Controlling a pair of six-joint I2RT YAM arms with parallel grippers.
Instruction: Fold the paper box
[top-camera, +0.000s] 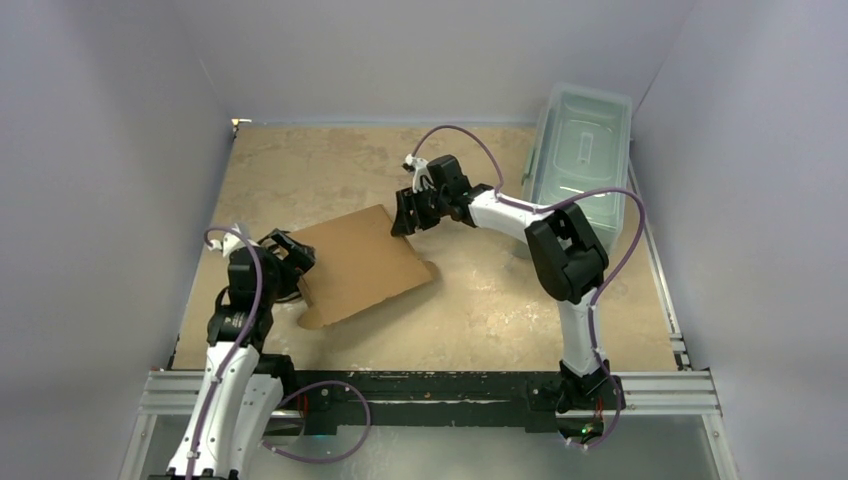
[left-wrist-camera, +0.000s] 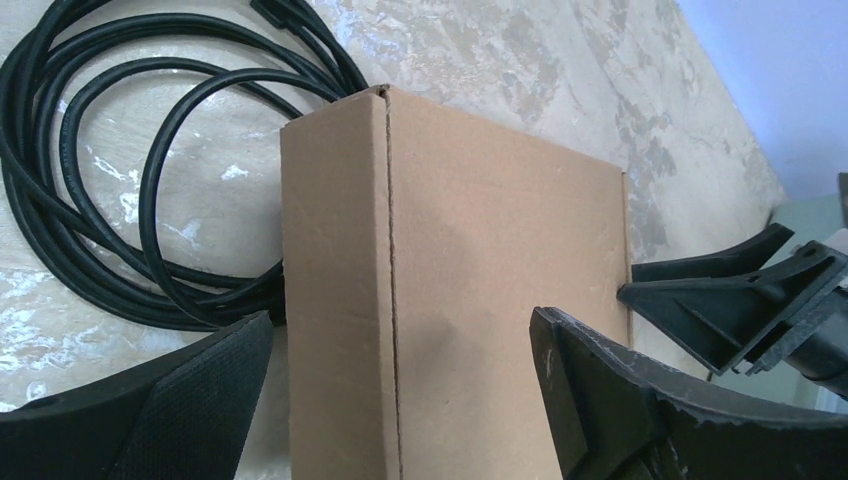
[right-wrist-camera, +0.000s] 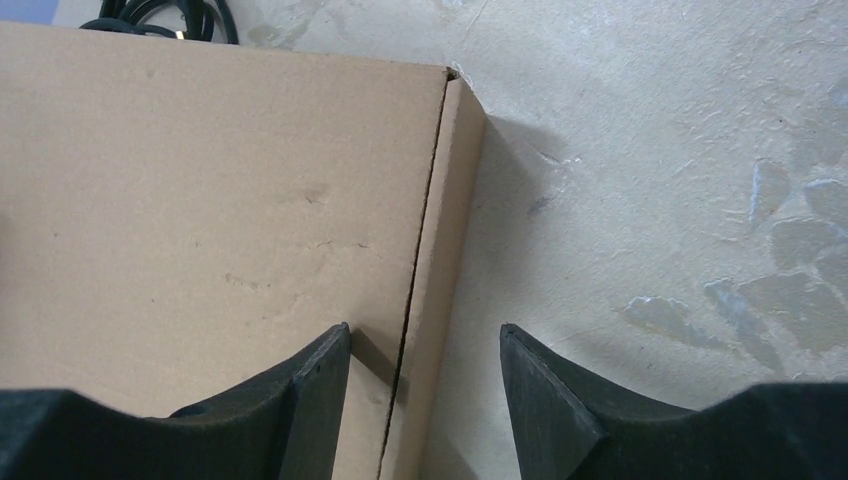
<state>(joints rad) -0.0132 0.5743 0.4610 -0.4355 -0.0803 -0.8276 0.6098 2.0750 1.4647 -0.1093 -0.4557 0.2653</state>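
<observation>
My left gripper's (left-wrist-camera: 400, 330) fingers (left-wrist-camera: 200, 400) are spread as wide as they go. In the left wrist view they straddle the near-left edge of the paper box (left-wrist-camera: 480, 260), one pad outside the turned-down side strip and the other over the broad top panel, and I can't see either one pressing on the cardboard. On the right gripper (right-wrist-camera: 422, 335) the fingers (right-wrist-camera: 300, 390) stand partly apart across the opposite edge. One tip sits over the top panel just inside the crease and the other hangs off to the side over the bare table (top-camera: 480, 300), with a clear gap between it and the narrow side flap, so nothing is pinched there yet. The box lies left of centre on the table, turned at an angle, a flat brown slab between the two arms with its side strips creased downward. A coil of black cable (left-wrist-camera: 90, 180) lies just past its left corner, and the clear plastic bin (top-camera: 580, 150) sits well apart in the far right corner. I judge this to be the side-wall step, with both hands lined up on opposite edges to set the flaps. Next I'd close the right fingers squarely on its flap along the crease while the left steadies its own side, keeping the sheet from sliding or skewing.
</observation>
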